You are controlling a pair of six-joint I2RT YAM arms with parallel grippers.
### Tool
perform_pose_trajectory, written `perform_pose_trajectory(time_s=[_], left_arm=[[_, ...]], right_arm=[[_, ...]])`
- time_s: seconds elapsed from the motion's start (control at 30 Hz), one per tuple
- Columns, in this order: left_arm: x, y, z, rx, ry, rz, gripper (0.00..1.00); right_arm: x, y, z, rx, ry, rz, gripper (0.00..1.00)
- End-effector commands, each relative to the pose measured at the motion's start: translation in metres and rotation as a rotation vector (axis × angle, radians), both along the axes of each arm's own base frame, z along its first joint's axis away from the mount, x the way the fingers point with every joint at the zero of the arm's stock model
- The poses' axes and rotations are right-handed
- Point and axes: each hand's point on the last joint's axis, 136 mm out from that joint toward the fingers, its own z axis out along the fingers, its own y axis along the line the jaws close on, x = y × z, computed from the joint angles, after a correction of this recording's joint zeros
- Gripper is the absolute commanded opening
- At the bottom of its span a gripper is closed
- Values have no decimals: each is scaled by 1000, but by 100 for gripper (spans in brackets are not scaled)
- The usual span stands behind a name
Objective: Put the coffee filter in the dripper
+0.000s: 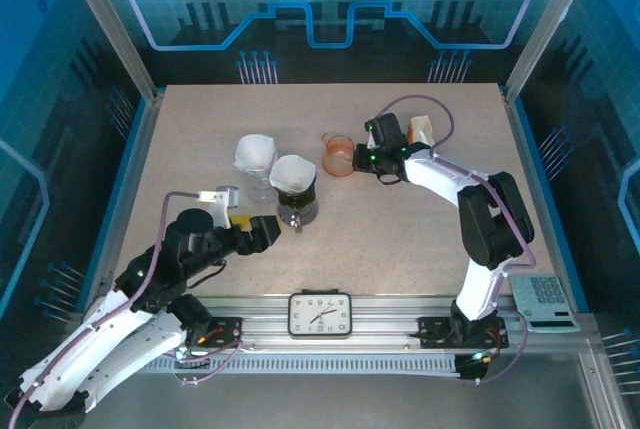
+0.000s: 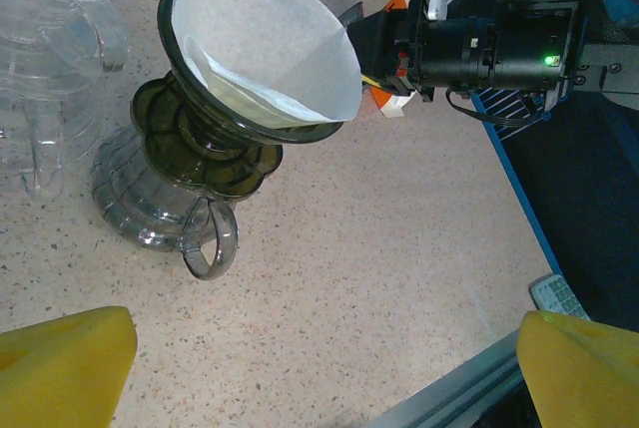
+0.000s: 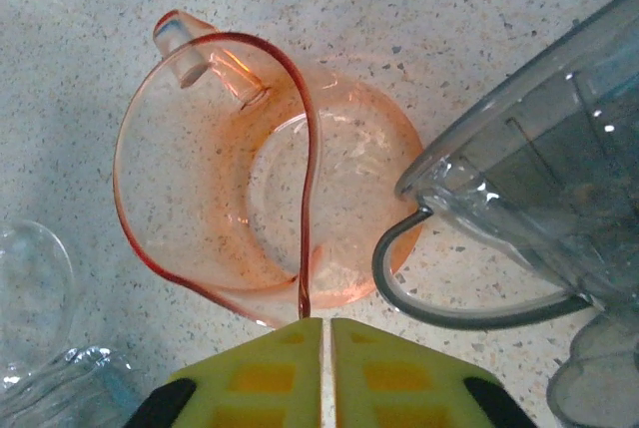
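Already the white coffee filter [image 2: 270, 39] sits open inside the dark dripper [image 2: 215, 154], which stands on a smoky glass server [image 2: 150, 214] near the middle of the speckled worktop [image 1: 400, 239]. The left arm's jaws are spread wide near it, with the yellow fingers [image 2: 60, 363] at either edge of the wrist view, touching nothing. The right arm's jaws are pressed together at the rim of an orange glass jug [image 3: 250, 199] (whether that thin wall is nipped between them I cannot tell). A second white filter [image 1: 255, 152] rests in a clear vessel [image 1: 252, 185] just beside the dark dripper.
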Motion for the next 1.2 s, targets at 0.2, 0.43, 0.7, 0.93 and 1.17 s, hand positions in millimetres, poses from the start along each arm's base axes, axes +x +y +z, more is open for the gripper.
perform_pose_trajectory(time_s=[0.2, 0.43, 0.7, 0.93, 1.17], left_arm=[[2, 4, 3, -15, -9, 27, 99], [3, 4, 3, -19, -16, 32, 99], [2, 4, 3, -28, -15, 28, 99], [-1, 7, 1, -41, -32, 31, 99], [-6, 7, 2, -45, -50, 12, 99]], right_arm=[[-41, -12, 11, -41, 31, 70, 9], [-36, -15, 39, -55, -25, 71, 45], [22, -54, 39, -250, 17, -73, 52], [46, -78, 26, -396, 85, -175, 60], [57, -77, 28, -481, 97, -191, 66]])
